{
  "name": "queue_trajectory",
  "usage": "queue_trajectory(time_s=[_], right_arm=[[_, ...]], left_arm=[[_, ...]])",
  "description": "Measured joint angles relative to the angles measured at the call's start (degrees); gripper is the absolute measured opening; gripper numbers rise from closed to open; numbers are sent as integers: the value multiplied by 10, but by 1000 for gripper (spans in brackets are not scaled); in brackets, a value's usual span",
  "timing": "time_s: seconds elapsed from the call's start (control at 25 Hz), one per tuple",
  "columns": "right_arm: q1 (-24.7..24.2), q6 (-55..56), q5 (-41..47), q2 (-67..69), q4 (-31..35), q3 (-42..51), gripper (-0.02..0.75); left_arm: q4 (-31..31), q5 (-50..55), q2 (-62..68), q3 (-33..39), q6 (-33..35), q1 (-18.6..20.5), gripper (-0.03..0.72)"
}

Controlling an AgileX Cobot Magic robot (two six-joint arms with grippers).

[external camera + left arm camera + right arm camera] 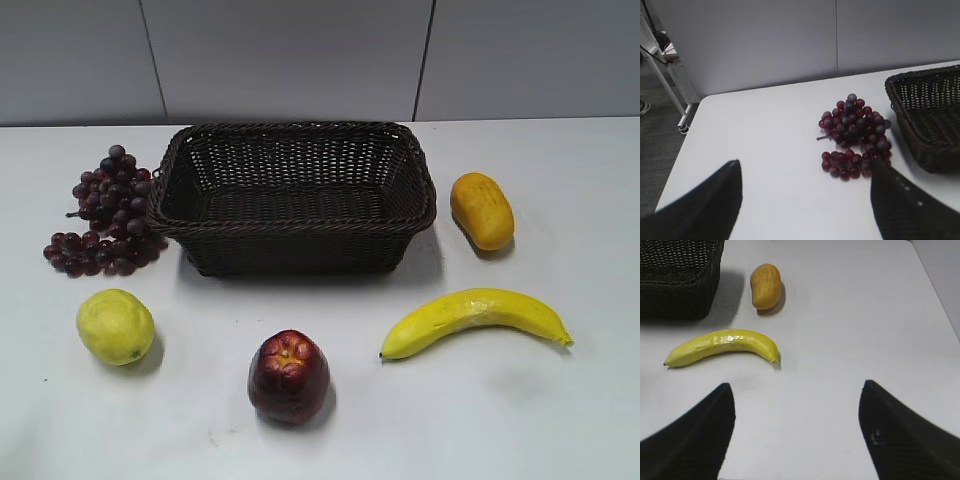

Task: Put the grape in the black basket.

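The grape (108,215) is a dark purple-red bunch lying on the white table, touching the left side of the black basket (300,135). The basket is woven, dark and empty, at the back middle. Neither gripper shows in the exterior view. In the left wrist view the grape (855,135) lies ahead and to the right of my open, empty left gripper (805,165), with the basket's corner (900,100) at the right edge. My right gripper (796,387) is open and empty over bare table, the basket (680,295) at the upper left.
A yellow-green round fruit (115,326) lies front left, a dark red apple (288,377) front middle, a banana (475,318) front right and an orange-yellow fruit (481,209) right of the basket. The banana (722,346) and orange fruit (765,285) lie ahead of the right gripper. The table's left edge (680,150) drops to the floor.
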Motion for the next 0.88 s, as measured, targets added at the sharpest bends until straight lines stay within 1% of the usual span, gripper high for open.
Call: queue_trajectory(time_s=[0.16,0.24,0.44,0.6,0.72,0.88], right_arm=[[0,0,0,0,0,0,585],[0,0,0,0,0,0,585],[0,0,0,0,0,0,585],[0,0,0,0,0,0,585],[0,0,0,0,0,0,585],[0,0,0,0,0,0,585]], left_arm=[[-2,-39,137,-56,0,0,593],[-9,-42,202,-98,0,0,593],[-52,-22,360,-208,0,0,593],[-69,-1,472,-294,0,-8,592],[-73,10,539,-334,0,-23,594],[-105,40,631,-374,0,-39,594]])
